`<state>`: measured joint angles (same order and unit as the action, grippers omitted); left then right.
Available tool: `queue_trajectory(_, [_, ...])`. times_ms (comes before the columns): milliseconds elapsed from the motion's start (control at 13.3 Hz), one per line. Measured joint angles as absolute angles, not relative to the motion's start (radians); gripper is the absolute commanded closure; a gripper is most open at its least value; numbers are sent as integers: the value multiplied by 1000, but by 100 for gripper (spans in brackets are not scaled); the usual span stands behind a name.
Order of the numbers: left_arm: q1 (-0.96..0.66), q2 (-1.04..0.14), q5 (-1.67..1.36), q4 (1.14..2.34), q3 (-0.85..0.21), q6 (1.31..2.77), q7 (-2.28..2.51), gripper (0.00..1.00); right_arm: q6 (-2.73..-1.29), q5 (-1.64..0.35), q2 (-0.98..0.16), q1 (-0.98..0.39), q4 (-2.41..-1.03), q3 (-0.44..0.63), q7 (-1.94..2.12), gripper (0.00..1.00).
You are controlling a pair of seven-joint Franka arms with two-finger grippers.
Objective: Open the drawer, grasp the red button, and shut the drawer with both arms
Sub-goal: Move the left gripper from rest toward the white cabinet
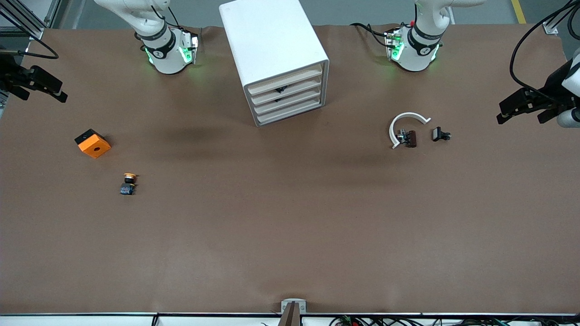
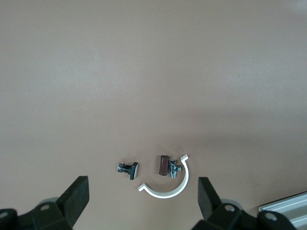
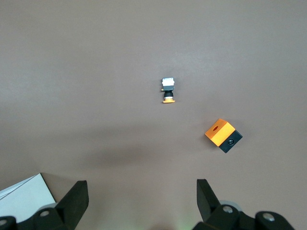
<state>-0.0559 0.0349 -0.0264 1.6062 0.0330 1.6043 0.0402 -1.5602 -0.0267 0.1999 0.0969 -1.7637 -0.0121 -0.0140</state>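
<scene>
- Left gripper (image 1: 499, 113), released with fingers wide apart, hangs over the table's 3 o'clock edge in the front view.
- Right gripper (image 1: 61, 90), likewise spread, hangs over the 9 o'clock edge.
- Shallow white cream-fronted drawers (image 1: 287, 97) sit shut in the boxy white cabinet (image 1: 267, 36) at 12 o'clock, well apart from both.

White cabinet (image 1: 272, 45) midway between the arms' bases, four cream-fronted drawers (image 1: 286, 93) all shut.

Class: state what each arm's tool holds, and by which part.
Nothing is held: the left tool and the right tool are both open and empty, above bare table.
</scene>
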Motion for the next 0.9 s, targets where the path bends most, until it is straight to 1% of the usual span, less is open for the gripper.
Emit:
queue_trajectory(525, [-53, 27, -30, 1607, 33, 1593, 41, 0, -1560, -27, 200, 97, -1764, -13, -14, 0])
queue_trajectory(675, [-49, -5, -31, 1612, 33, 1573, 41, 0, -1560, -27, 200, 97, -1764, -14, -14, 0])
queue_trajectory(900, [-53, -97, -32, 1631, 33, 1548, 41, 0, -1560, -27, 200, 97, -1764, -15, -14, 0])
